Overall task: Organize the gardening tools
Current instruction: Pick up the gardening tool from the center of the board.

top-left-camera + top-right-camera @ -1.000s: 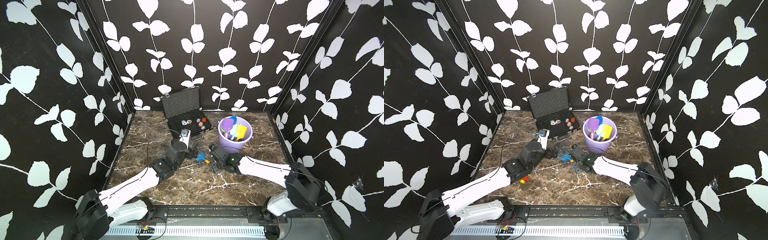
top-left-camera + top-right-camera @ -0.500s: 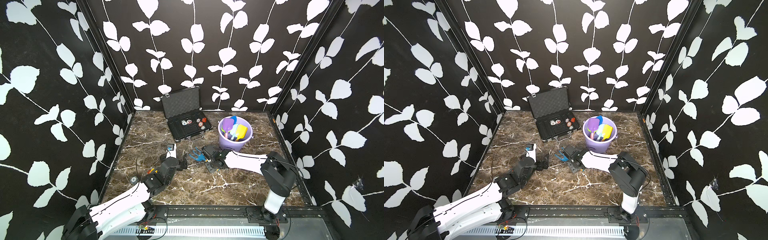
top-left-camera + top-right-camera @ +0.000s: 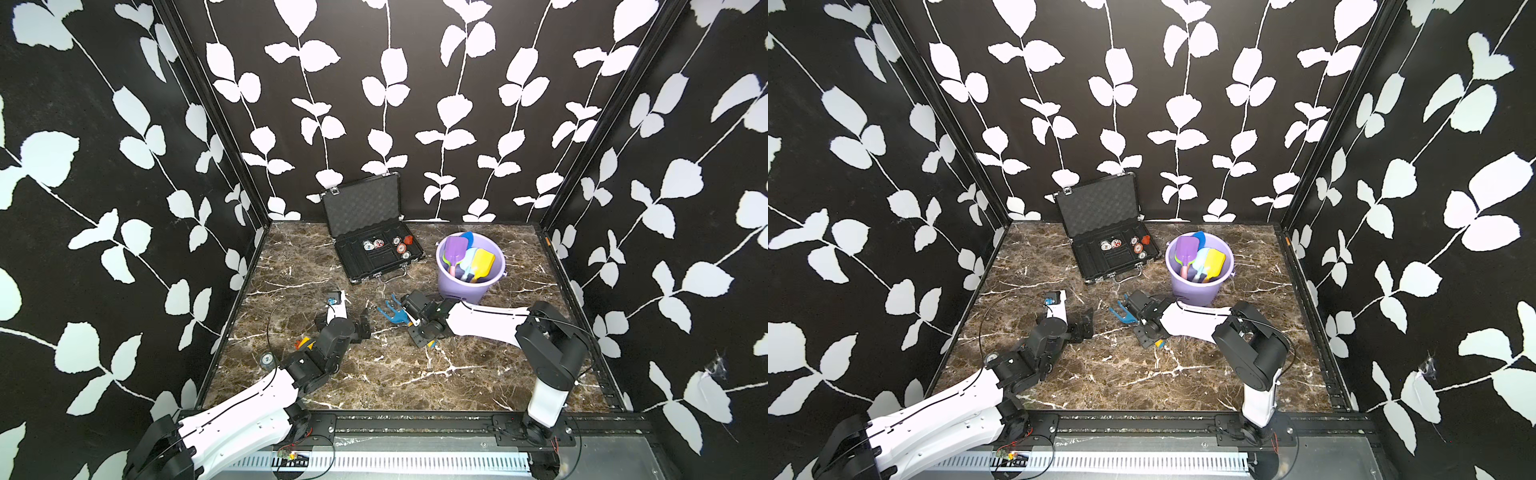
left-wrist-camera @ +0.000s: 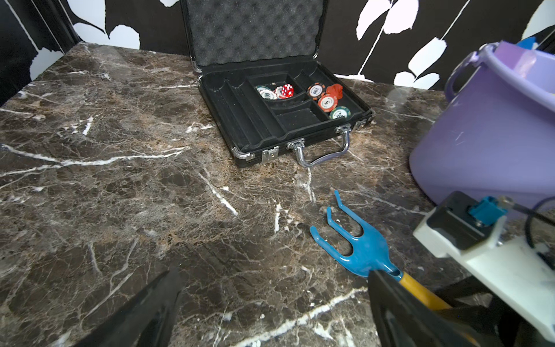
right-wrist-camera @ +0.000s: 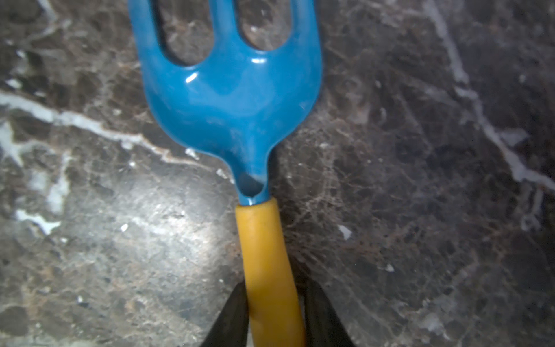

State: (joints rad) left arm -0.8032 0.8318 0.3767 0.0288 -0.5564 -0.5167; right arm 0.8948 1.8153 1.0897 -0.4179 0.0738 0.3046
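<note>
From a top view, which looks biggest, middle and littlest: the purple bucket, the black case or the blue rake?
Largest to smallest, all about equally far from the camera:
1. black case, with its lid open
2. purple bucket
3. blue rake, clearly the littlest

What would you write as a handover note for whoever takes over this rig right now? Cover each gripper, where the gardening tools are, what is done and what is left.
Left gripper: jaws wide open, empty, low over the table beside the rake.
Right gripper: jaws shut on the yellow handle of the blue claw rake, which lies on the table.
Done: the purple spade, yellow spade and other tools stand in the purple bucket.
Left: probably lift the rake into the bucket. No other loose tool is visible.
</note>
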